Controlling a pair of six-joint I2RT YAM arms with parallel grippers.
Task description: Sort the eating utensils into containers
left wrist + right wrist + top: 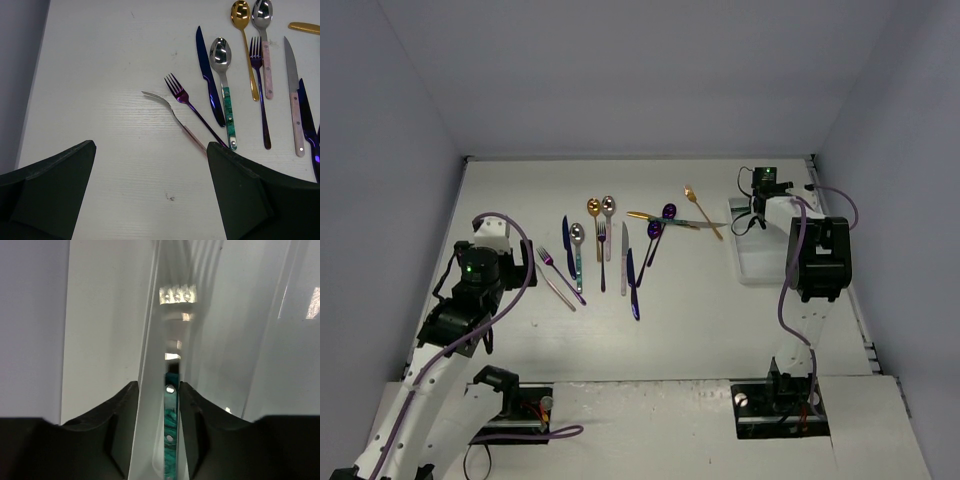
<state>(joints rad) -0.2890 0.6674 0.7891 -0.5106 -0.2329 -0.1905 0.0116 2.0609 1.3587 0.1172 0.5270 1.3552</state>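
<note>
Several eating utensils lie in a row mid-table, among them a gold spoon (593, 207), a dark blue knife (633, 285) and a gold fork (702, 210). My left gripper (520, 262) (151, 145) is open and empty, high over the table. Just ahead of it are a purple fork (182, 95) and a silver fork (170, 111). My right gripper (758, 205) (157, 385) is over the far end of the white tray (750, 262). It is nearly closed around a teal-handled fork (171, 415) that points along a compartment. A tray wall (150, 340) runs between the fingers.
A teal-handled spoon (225, 85), a blue knife (207, 75), a gold spoon (242, 30) and a pink-handled knife (294, 95) lie to the right of my left gripper. Grey walls close in the table on the left, right and far sides.
</note>
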